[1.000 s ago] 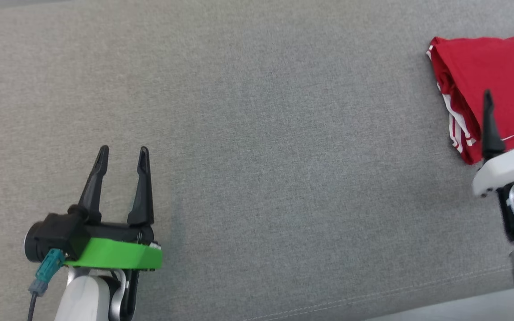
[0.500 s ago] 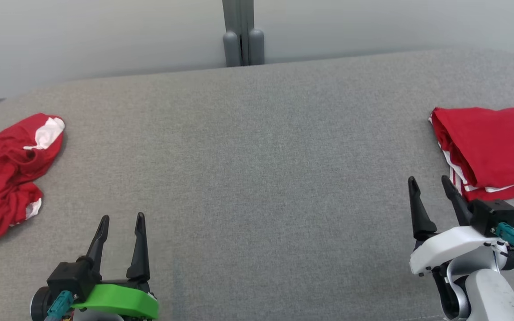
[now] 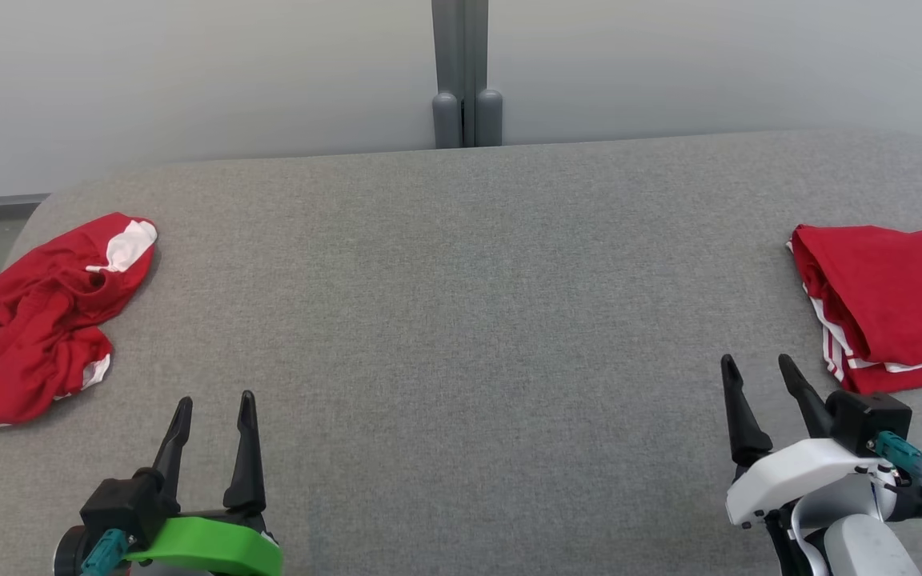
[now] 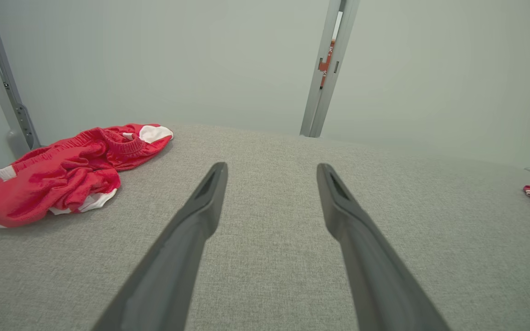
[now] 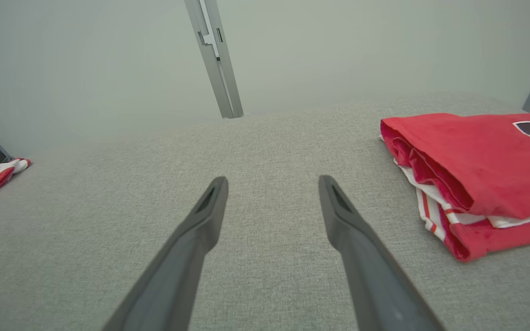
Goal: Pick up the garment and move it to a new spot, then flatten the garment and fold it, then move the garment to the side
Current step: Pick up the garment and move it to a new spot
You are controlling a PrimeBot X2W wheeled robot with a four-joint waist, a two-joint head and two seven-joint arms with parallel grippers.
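Big grey fabric-covered table (image 3: 461, 320) here. A folded red jersey with white stripes (image 3: 885, 304) sits at the table's right edge, and crumpled red shorts with white trim (image 3: 45, 320) lie by its left edge. The left gripper (image 3: 214, 398) and right gripper (image 3: 755, 359) are over the table's near side, both spread wide, gripping nothing.

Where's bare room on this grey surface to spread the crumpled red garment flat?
The middle of the grey surface is bare, between the crumpled red garment at the left end and the folded red garment at the right end, ahead of the open left tool and right tool. Those two ends are crowded.
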